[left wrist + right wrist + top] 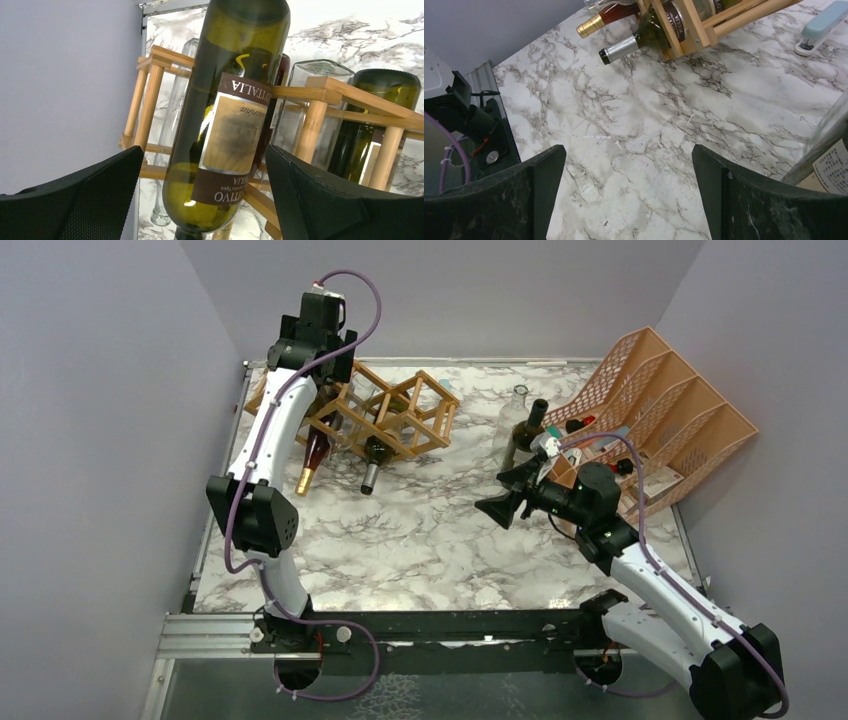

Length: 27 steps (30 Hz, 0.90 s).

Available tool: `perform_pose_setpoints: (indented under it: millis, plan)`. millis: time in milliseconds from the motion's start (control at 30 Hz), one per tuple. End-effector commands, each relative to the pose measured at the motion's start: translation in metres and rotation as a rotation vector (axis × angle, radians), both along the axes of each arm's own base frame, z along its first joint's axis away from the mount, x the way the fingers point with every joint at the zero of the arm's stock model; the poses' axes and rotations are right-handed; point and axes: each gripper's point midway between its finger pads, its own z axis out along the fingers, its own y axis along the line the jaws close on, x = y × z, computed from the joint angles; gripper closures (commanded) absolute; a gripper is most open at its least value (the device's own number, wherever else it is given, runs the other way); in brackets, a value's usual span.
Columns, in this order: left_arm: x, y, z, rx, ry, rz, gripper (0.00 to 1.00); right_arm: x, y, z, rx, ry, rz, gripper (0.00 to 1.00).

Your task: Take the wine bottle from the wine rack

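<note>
The tan wooden wine rack (400, 415) stands at the back left of the marble table. In the left wrist view an olive-green wine bottle (230, 115) with a brown and tan label lies tilted on top of the rack (325, 90). My left gripper (205, 150) is open, with one finger on each side of this bottle's lower body and a gap on both sides. More bottles lie in the rack's cells: a reddish one with a gold cap (312, 458) and a green one with a silver cap (372, 468). My right gripper (505, 498) is open and empty above the table's middle.
A peach mesh file organizer (665, 410) stands at the back right. A clear bottle (513, 420) and a dark bottle (530, 430) stand upright in front of it, close to my right wrist. A light blue stapler (819, 25) lies on the table beyond the rack.
</note>
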Motion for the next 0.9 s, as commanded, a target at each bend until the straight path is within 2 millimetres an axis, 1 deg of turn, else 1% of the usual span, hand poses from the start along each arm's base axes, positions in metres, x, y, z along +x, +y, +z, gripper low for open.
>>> perform_pose_setpoints:
  millis: [0, 100, 267, 300, 367, 433, 533, 567, 633, 867]
  plan:
    - [0.020, -0.004, 0.023, -0.010, -0.083, -0.080, 0.01, 0.000, 0.001, 0.004, -0.002, -0.007, 0.013, 0.00]
    - [0.027, -0.008, 0.008, -0.024, -0.050, -0.108, 0.02, 0.000, 0.001, 0.003, -0.004, -0.005, 0.012, 0.00]
    - [0.035, 0.003, -0.014, 0.003, -0.002, -0.085, 0.07, 0.001, 0.001, 0.004, -0.002, -0.009, 0.010, 0.00]
    - [0.036, 0.004, -0.018, 0.010, 0.008, -0.083, 0.10, 0.001, 0.001, 0.003, -0.003, -0.008, 0.011, 0.00]
    - [0.039, 0.003, -0.025, 0.005, 0.022, -0.089, 0.11, 0.001, 0.002, 0.002, -0.004, -0.005, 0.013, 0.00]
    - [0.042, 0.001, -0.034, 0.001, 0.039, -0.092, 0.10, 0.001, 0.002, 0.002, -0.004, -0.004, 0.013, 0.00]
    - [0.044, 0.005, -0.047, 0.004, 0.060, -0.056, 0.02, 0.001, 0.001, 0.002, -0.005, -0.003, 0.011, 0.01]
    - [0.045, 0.007, -0.051, 0.008, 0.067, -0.042, 0.01, 0.001, 0.001, 0.002, -0.006, -0.002, 0.011, 0.00]
    - [0.044, 0.009, -0.059, 0.006, 0.085, -0.034, 0.02, 0.001, 0.001, 0.002, -0.006, -0.006, 0.010, 0.00]
    - [0.047, 0.011, -0.073, -0.037, 0.113, -0.048, 0.08, 0.000, 0.001, 0.004, -0.003, -0.008, 0.013, 0.00]
